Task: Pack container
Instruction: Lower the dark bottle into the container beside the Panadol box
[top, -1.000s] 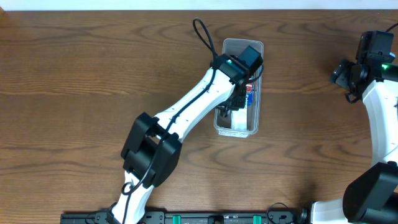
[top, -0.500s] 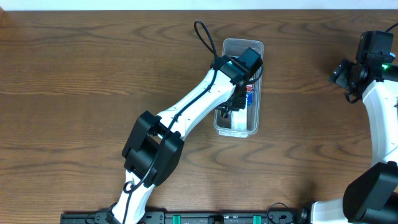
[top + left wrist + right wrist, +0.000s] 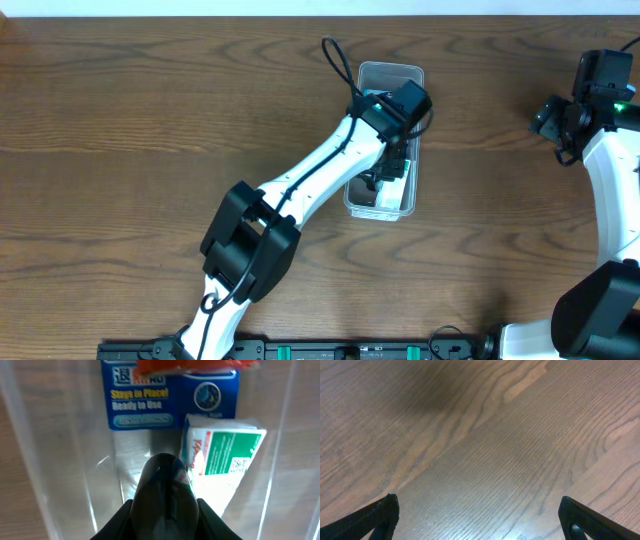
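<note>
The container (image 3: 390,69), a long clear plastic tub, lies at the table's back middle. My left gripper (image 3: 386,176) reaches down inside it. In the left wrist view, my left gripper (image 3: 165,510) is shut on a dark, glossy rounded object (image 3: 167,485) just above the tub's floor. Ahead of it lie a blue box (image 3: 170,395) with yellow lettering, a white and green box (image 3: 225,452) and a red packet (image 3: 190,365) at the top edge. The clear container wall (image 3: 295,435) rises on the right. My right gripper (image 3: 482,515) hangs open over bare wood, far right (image 3: 555,118).
The left arm (image 3: 310,180) stretches diagonally from the front edge to the tub and covers its middle. The right arm (image 3: 610,170) stands along the right edge. The wooden table (image 3: 150,130) surrounds the tub on all sides.
My left wrist has shifted slightly right and toward the tub's near end, now covering the blue and red items seen from overhead. The right arm has not moved.
</note>
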Available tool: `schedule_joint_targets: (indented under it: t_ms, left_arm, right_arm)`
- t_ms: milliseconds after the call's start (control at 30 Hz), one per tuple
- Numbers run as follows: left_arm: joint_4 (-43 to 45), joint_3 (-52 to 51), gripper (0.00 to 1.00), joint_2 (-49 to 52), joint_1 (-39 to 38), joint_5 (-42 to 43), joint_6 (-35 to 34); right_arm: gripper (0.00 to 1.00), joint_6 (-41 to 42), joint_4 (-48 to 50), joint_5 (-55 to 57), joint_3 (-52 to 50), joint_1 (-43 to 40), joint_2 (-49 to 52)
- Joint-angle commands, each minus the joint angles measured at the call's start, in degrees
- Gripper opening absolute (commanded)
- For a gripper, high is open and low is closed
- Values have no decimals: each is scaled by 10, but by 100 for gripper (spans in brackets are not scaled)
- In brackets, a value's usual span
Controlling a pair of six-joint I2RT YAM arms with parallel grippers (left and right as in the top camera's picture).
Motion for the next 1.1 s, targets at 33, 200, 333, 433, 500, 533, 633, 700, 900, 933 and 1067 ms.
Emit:
schedule_joint_targets:
  t_ms: [33, 200, 333, 433, 500, 533, 633, 700, 900, 933, 1067]
  left_arm:
    - [-7, -3, 28, 8, 1, -20, -5]
    - [-10, -3, 28, 8, 1, -20, -5]
    - [-9, -3, 28, 8, 1, -22, -5]
    - [-10, -3, 29, 8, 1, -22, -5]
    - [-9, -5, 29, 8, 1, -22, -5]
    - [-7, -7, 29, 8, 1, -22, -5]
    - [0, -18, 29, 8, 1, -22, -5]
    - [10, -30, 29, 8, 1, -22, -5]
    - [24, -47, 30, 8, 1, -22, -5]
    - [24, -47, 32, 8, 1, -22, -5]
    - [28, -47, 34, 8, 1, -22, -5]
  right_arm:
    - [99, 7, 0, 6, -1, -2, 3]
    - [99, 7, 0, 6, -1, -2, 3]
    - [99, 7, 0, 6, -1, -2, 3]
    - [99, 7, 0, 6, -1, -2, 3]
    - [99, 7, 0, 6, -1, -2, 3]
    - [99, 7, 0, 6, -1, -2, 3]
    - [99, 7, 0, 6, -1, -2, 3]
    - [99, 7, 0, 6, -1, -2, 3]
    - [99, 7, 0, 6, -1, -2, 3]
    - [99, 7, 0, 6, -1, -2, 3]
    - [99, 7, 0, 6, -1, -2, 3]
